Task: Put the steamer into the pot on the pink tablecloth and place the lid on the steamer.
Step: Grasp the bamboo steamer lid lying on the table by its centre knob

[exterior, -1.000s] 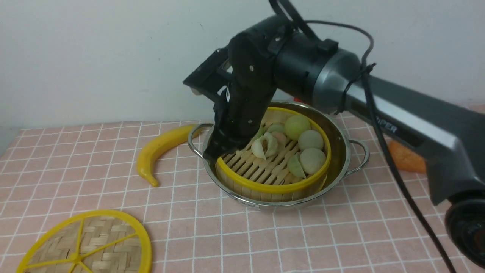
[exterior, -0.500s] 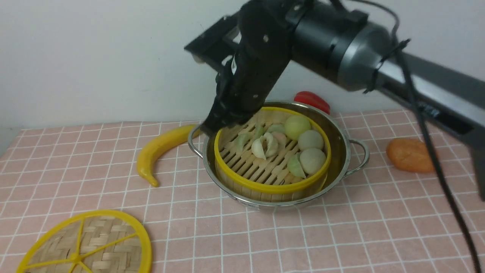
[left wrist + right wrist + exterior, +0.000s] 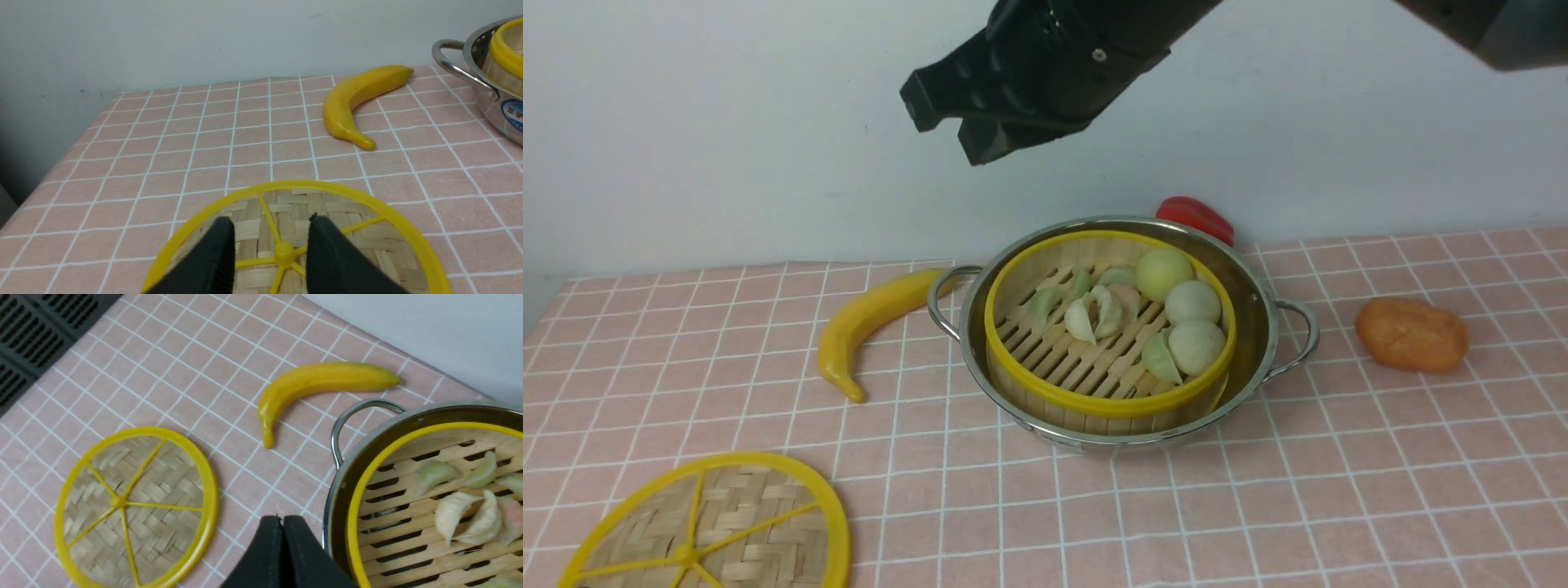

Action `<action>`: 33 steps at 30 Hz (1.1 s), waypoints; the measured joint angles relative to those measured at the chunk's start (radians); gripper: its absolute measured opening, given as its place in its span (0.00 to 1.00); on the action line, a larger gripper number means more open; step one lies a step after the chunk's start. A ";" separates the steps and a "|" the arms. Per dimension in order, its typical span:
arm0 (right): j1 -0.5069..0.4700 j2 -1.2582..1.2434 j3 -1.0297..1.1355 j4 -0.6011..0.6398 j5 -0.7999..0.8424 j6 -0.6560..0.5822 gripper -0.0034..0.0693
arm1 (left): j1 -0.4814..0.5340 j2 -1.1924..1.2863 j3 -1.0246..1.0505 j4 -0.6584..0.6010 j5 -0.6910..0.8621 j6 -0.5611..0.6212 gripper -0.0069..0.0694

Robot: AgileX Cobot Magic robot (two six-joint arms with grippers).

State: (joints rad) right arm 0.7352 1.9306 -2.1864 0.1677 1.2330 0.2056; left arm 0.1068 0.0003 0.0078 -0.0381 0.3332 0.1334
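Observation:
The steamer (image 3: 1094, 404), with buns and dumplings on its slatted floor, sits inside the pot (image 3: 1258, 318) on the pink tablecloth (image 3: 1339, 490). The lid (image 3: 735, 523) lies flat on the cloth at the front left. In the left wrist view my left gripper (image 3: 269, 224) is open, its fingers either side of the hub of the lid (image 3: 367, 245); it does not show in the front view. My right gripper (image 3: 282, 518) is shut and empty, high above the left edge of the pot (image 3: 347, 465) and apart from the steamer (image 3: 355, 506). The right arm (image 3: 1045, 73) crosses the top.
A yellow banana (image 3: 866, 318) lies left of the pot. An orange lump (image 3: 1411, 335) lies to the pot's right and a red item (image 3: 1194, 216) behind it. A wall runs close behind the table. A dark vented panel (image 3: 32, 335) lies beyond the cloth's left edge.
My right gripper has risen from the steamer's left rim to high above the pot. The steamer stays in the pot. The lid has not moved.

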 joint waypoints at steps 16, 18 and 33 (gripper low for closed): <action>-0.032 -0.453 0.583 -0.090 -0.175 -0.206 0.09 | 0.000 0.000 0.000 0.000 0.000 0.000 0.41; -0.076 -0.569 0.742 -0.105 -0.273 -0.206 0.10 | 0.000 0.000 0.000 0.000 0.000 0.000 0.41; -0.677 -1.426 1.862 -0.109 -1.034 -0.197 0.17 | 0.000 0.000 0.000 0.000 0.000 0.000 0.41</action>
State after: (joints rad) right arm 0.0586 0.5044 -0.3248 0.0586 0.1985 0.0082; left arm 0.1068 0.0003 0.0078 -0.0381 0.3332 0.1334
